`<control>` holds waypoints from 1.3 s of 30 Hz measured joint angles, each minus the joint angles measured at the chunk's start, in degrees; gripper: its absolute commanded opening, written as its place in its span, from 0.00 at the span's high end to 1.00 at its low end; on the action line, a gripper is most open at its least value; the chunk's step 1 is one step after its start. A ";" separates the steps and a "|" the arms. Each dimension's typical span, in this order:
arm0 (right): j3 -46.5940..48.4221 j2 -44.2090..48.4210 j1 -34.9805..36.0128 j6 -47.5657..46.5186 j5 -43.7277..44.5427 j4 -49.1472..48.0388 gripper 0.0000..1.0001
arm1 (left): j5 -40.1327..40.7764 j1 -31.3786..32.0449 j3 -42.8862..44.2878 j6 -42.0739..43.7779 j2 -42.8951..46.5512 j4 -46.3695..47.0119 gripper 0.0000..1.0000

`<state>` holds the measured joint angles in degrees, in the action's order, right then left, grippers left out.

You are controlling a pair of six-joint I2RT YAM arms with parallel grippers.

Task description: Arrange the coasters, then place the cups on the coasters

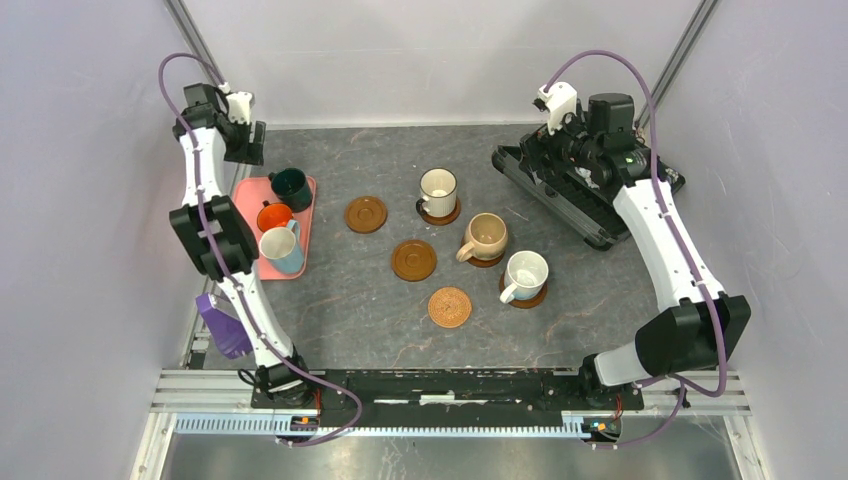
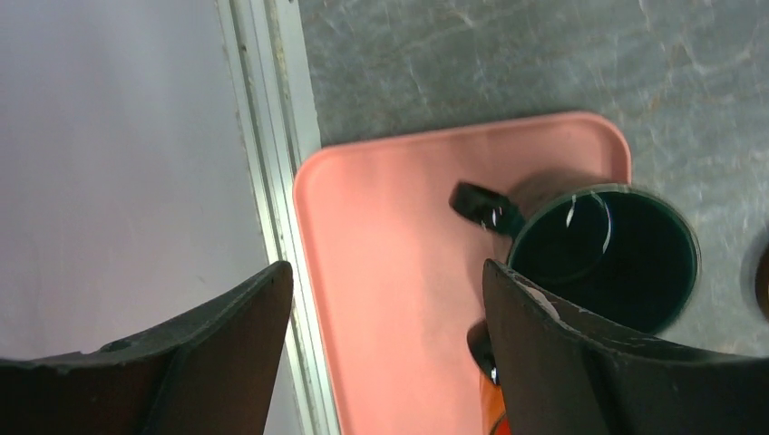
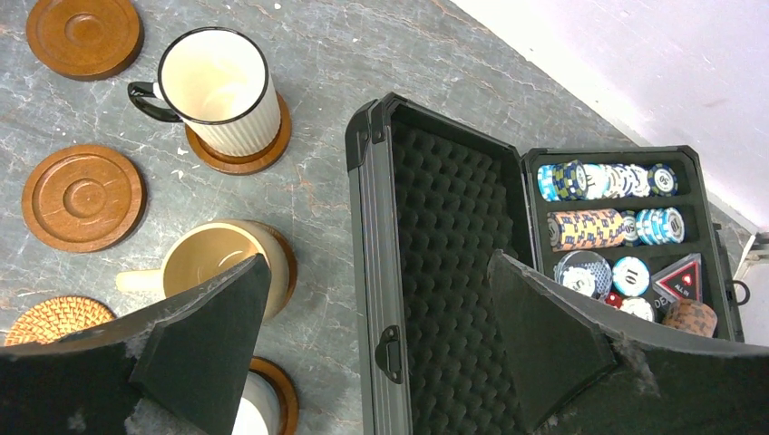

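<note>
Three cups stand on coasters mid-table: cream striped (image 1: pixel 438 190) (image 3: pixel 218 82), beige (image 1: pixel 487 236) (image 3: pixel 210 259) and white (image 1: pixel 526 274). Three coasters lie bare: two brown (image 1: pixel 366 214) (image 1: pixel 413 260) and a woven one (image 1: pixel 450 307) (image 3: pixel 53 319). The dark green cup (image 1: pixel 291 183) (image 2: pixel 617 258), orange cup (image 1: pixel 274 216) and light blue cup (image 1: pixel 281 249) sit on the pink tray (image 1: pixel 306 212) (image 2: pixel 390 208). My left gripper (image 1: pixel 253 143) (image 2: pixel 385 272) hangs open above the tray's far left corner, left of the green cup, holding nothing. My right gripper (image 1: pixel 535 150) (image 3: pixel 378 258) is open and empty over the case.
An open black case (image 1: pixel 580 190) (image 3: pixel 435 227) with foam lining and poker chips (image 3: pixel 598 181) lies at the back right. A metal rail (image 2: pixel 272 136) borders the table just left of the tray. A purple object (image 1: pixel 222 325) sits by the left arm's base.
</note>
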<state>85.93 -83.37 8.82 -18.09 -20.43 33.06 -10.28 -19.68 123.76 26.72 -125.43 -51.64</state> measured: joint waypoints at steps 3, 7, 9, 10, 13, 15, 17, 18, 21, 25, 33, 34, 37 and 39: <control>0.02 0.00 0.00 0.59 0.15 0.00 0.02 | 1.42 1.22 3.39 -1.77 -3.45 1.60 0.17; 0.02 0.00 0.00 1.38 0.98 0.00 0.02 | 2.38 2.14 6.54 -2.38 -6.93 2.67 0.16; 0.02 -0.04 0.00 1.66 1.38 0.00 0.02 | 2.27 2.38 7.15 -2.38 -7.98 2.73 0.17; 0.00 -0.07 0.00 1.79 1.51 0.00 0.02 | 2.19 2.47 7.21 -2.36 -8.41 2.67 0.17; 0.00 -0.31 0.02 1.95 2.16 0.00 0.02 | 2.03 2.47 7.21 -2.34 -9.27 2.23 0.20; 0.02 -0.61 0.02 1.99 2.54 0.00 0.02 | 2.01 2.45 7.23 -2.27 -9.90 1.66 0.23; 0.00 -0.94 0.02 2.03 2.73 0.00 0.02 | 1.97 2.40 7.23 -1.92 -10.36 0.48 0.26; 0.02 -1.03 0.02 2.05 2.78 0.00 0.02 | 1.97 2.40 7.21 -1.46 -10.51 0.11 0.28; 0.02 -1.11 0.02 2.23 2.91 -0.02 0.02 | 1.75 2.40 7.21 -0.46 -10.60 -1.05 0.31; 0.02 -1.11 0.02 2.23 2.93 -0.02 0.02 | 1.64 2.23 6.97 0.46 -10.60 -2.23 0.35; 0.00 -1.09 0.02 2.19 3.19 -0.02 0.02 | 0.90 0.37 0.37 2.08 -7.74 -3.61 0.40; 0.00 -1.09 0.02 2.16 3.30 -0.02 0.02 | 0.85 0.02 -0.04 2.25 -7.39 -4.11 0.39; -0.04 -1.09 0.02 2.16 3.48 -0.04 0.02 | 0.79 -1.33 -0.22 2.93 -6.43 -5.11 0.37; -0.24 -1.09 0.02 2.16 3.52 -0.07 0.02 | 0.74 -2.43 -0.20 3.02 -5.51 -5.33 0.37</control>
<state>85.69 -84.47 8.84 -15.92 -16.91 32.99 -9.54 -22.11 123.57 29.74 -130.93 -56.97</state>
